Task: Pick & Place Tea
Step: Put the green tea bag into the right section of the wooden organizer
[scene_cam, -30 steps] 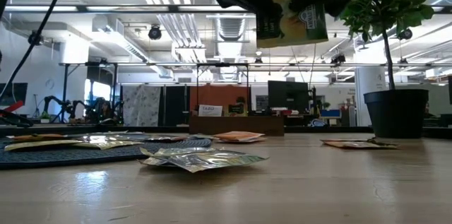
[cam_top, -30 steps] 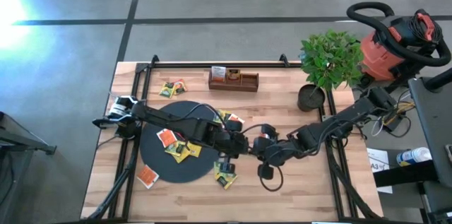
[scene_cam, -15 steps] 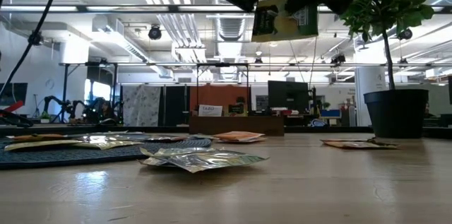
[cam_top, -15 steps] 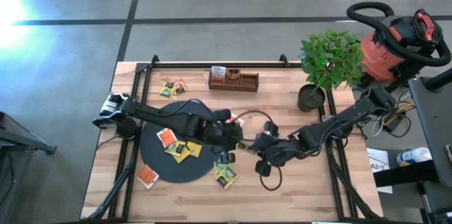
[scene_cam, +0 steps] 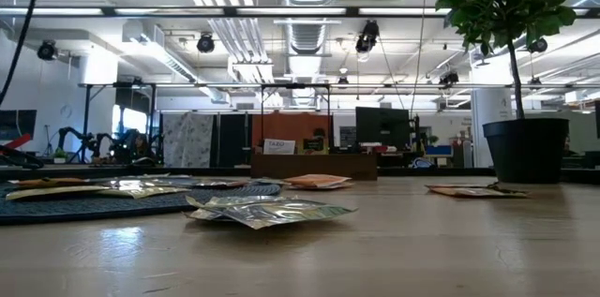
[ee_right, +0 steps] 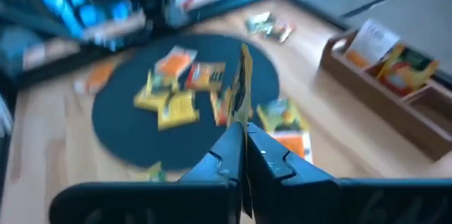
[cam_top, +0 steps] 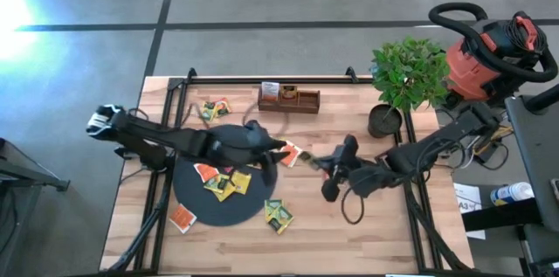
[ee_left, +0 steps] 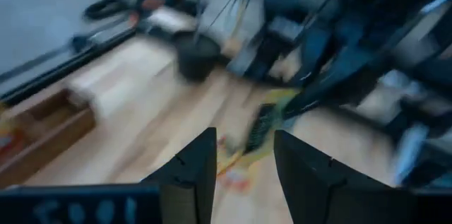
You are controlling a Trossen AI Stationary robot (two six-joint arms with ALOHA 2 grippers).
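Note:
Several tea packets lie flat on the black disc (cam_top: 223, 181), and others lie on the wood around it (cam_top: 279, 216). One tea packet (ee_right: 244, 83) is up in the air above the table's middle, with my right gripper (cam_top: 325, 163) shut on it. My left gripper (ee_left: 244, 160) stands open a little to the left of that packet (ee_left: 263, 126), above the disc's far right rim (cam_top: 278, 148), with nothing between its fingers. Both grippers sit at the low view's top edge. My right gripper pinches the packet's edge nearest the fingers (ee_right: 244, 121) between its two fingers. They come from the table's right, slanting slightly down. The packet shows edge-on, sticks out beyond the fingertips and is lifted clear of the table.
A brown wooden compartment tray (cam_top: 288, 100) stands at the far edge with packets in it. A potted plant (cam_top: 384, 120) is at the far right. Loose packets lie at the far left (cam_top: 212, 108) and near left (cam_top: 182, 218). Bare wood lies along the near right.
My left gripper has opened, let go of the held packet and moved toward the table's far edge while rising. My right gripper has kept the packet, risen and moved toward the far edge, and the packet has turned with it. Both have risen to the low view's top edge.

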